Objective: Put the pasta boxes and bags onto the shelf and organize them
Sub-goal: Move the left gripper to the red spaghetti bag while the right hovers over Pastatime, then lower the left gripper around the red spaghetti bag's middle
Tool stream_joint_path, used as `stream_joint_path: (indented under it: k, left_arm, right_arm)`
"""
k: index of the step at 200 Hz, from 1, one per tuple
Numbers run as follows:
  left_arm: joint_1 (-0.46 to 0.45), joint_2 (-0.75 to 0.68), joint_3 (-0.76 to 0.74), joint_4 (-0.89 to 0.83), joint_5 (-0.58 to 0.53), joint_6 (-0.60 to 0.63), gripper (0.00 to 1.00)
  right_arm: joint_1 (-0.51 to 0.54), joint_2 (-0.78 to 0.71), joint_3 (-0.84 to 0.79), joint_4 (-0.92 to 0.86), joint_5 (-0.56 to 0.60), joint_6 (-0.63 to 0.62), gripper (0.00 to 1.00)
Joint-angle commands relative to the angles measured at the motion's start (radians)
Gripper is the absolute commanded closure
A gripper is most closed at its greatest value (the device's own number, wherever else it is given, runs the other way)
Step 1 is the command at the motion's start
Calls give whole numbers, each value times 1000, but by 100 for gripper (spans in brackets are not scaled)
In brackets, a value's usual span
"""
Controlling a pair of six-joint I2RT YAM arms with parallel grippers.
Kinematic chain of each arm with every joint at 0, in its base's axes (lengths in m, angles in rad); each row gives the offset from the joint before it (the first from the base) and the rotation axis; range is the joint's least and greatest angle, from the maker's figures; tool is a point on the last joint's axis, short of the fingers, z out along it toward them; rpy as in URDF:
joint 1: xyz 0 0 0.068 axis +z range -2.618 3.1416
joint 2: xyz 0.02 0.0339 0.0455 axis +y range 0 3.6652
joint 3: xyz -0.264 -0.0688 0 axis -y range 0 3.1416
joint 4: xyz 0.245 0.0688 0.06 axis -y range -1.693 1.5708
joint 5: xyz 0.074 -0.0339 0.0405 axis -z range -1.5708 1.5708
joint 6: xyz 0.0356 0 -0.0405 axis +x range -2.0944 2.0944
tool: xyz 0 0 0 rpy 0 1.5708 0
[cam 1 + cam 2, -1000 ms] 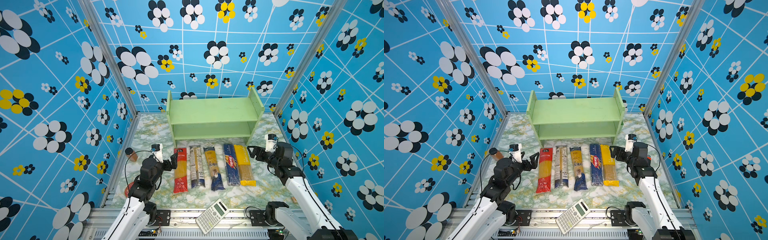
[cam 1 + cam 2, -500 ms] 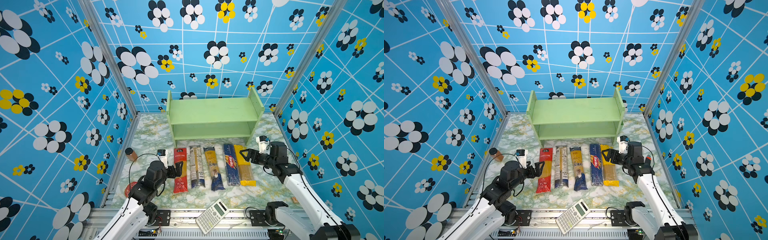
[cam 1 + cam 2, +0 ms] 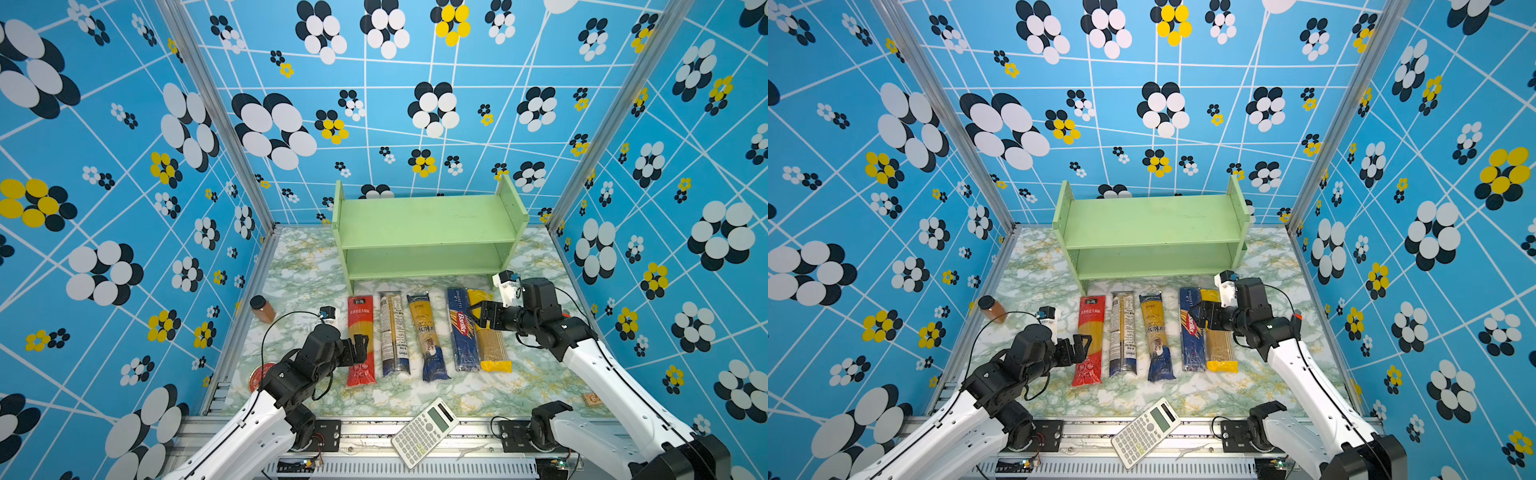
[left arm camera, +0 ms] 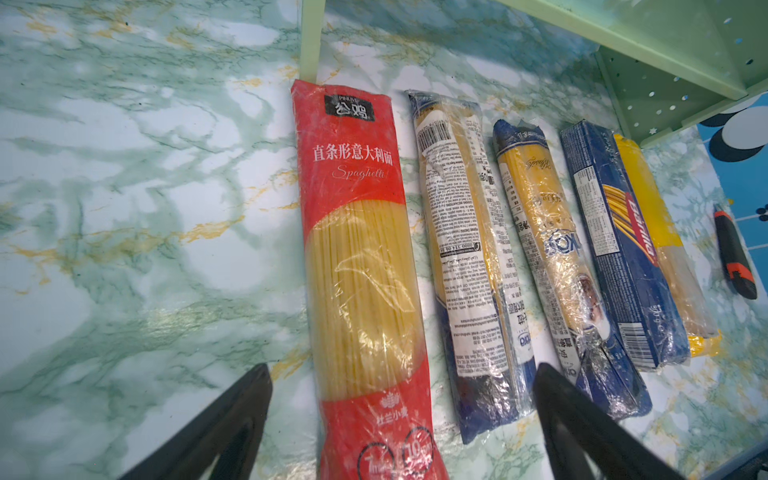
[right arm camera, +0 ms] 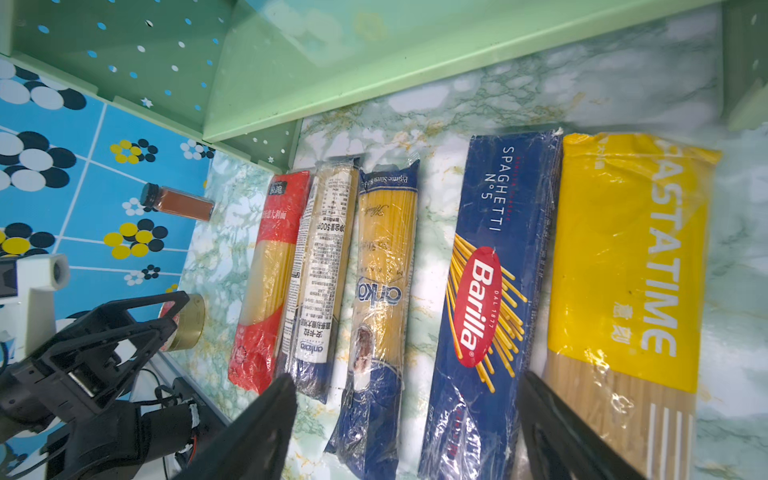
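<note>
Reaching is the step in hand: both arms hang low over five packs lying side by side on the counter (image 3: 299,270), just in front of the shelf (image 3: 428,220), whose two tiers are bare. The left claw (image 3: 359,347) is spread wide at the near end of the red-ended bag (image 3: 360,320). In the left wrist view its fingers (image 4: 232,415) straddle that bag and the clear/navy bag (image 4: 465,257) beside it. The right claw (image 3: 478,318) is spread too and empty, over the shelf-side half of the dark blue Barilla box (image 3: 462,345), which lies touching the yellow bag (image 3: 492,345). Whether either claw touches a pack I cannot tell from these angles. No pack is lifted, so the task looks barely begun. Next, I judge, each claw must settle across one pack only, pinch its narrow width near the middle so it stays level, then lift it onto a tier.
</note>
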Motion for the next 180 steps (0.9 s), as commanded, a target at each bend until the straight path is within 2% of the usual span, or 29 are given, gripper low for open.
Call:
stream_joint_path:
  k: [1,39,99,180]
  left_arm:
    - [-46,41,32,-64,-61,-40,1]
    - [-117,137,39,-77,-108,-99,1]
    - [-162,292,78,-105,-125,-122,1]
    - [-172,311,24,-39,-137,-177,1]
  right_arm:
    - [22,17,27,-47,46,-10,15]
    - [50,43,34,-39,73,-4,15]
    - [71,75,70,-72,133,0,16]
    - [83,89,64,-62,157,3,16]
